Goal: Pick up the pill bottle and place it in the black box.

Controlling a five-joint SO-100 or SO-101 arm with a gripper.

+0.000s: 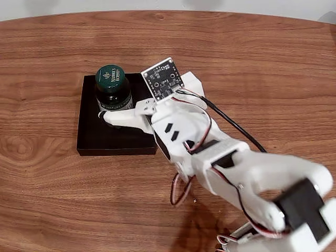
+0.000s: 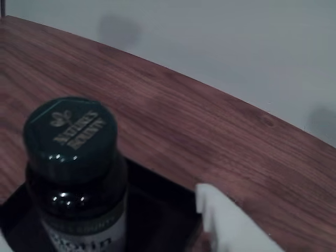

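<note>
Standing upright inside the black box [image 1: 105,139] near its middle, the pill bottle [image 1: 113,89] sits between the gripper [image 1: 116,113]'s white fingers [image 1: 123,118], though whether they pinch it or have loosened for release is unclear.

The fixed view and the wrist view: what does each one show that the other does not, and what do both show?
Fixed view alone: the whole black box outline, the white arm with its circuit board and cables, and the gripper around the pill bottle. Wrist view alone: the lettering on the bottle's white label and one white fingertip close up. Both: the green cap, the bottle upright inside the box, the wooden table, the wall behind it.
</note>
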